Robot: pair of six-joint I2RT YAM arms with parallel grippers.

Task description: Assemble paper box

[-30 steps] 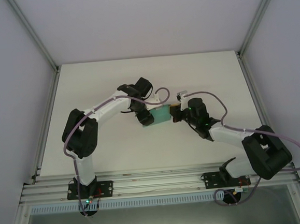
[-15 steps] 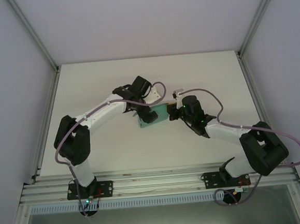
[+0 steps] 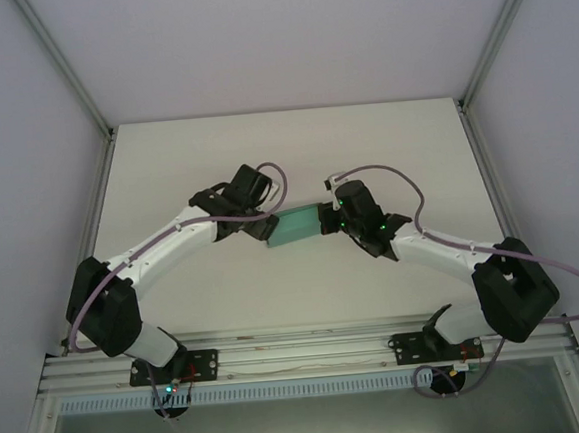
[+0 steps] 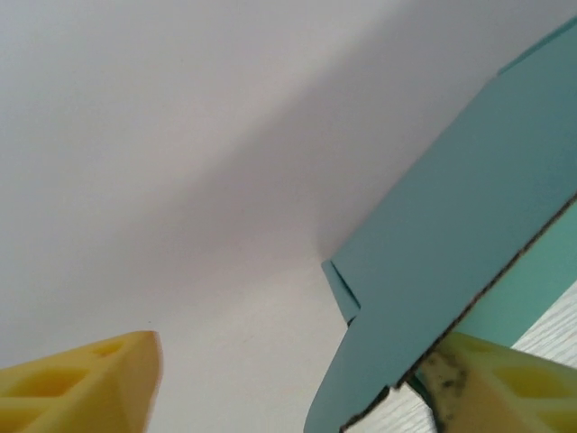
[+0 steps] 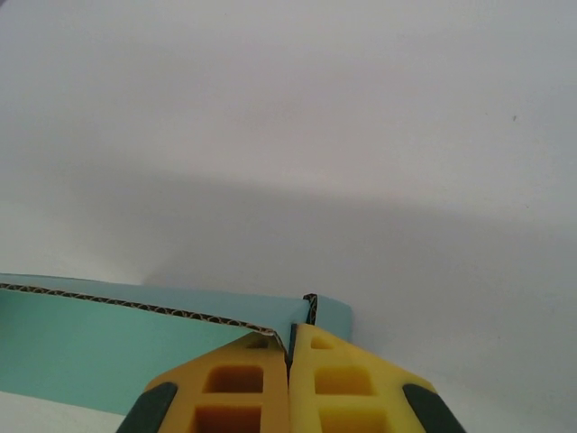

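My right gripper (image 5: 289,350) is closed tight, its two yellow fingers pressed together on the corrugated edge at one end of the paper box (image 3: 292,227). The teal card runs from that pinch across to my left gripper (image 3: 263,226), so the box sits between my two arms over the middle of the white bench (image 3: 364,140). My left gripper stands partly open. One yellow finger (image 4: 90,383) is well clear of the card, and the other (image 4: 491,383) lies against the card's cut edge, so this side has no clamp on it. A soft shadow falls on the bench under the card.
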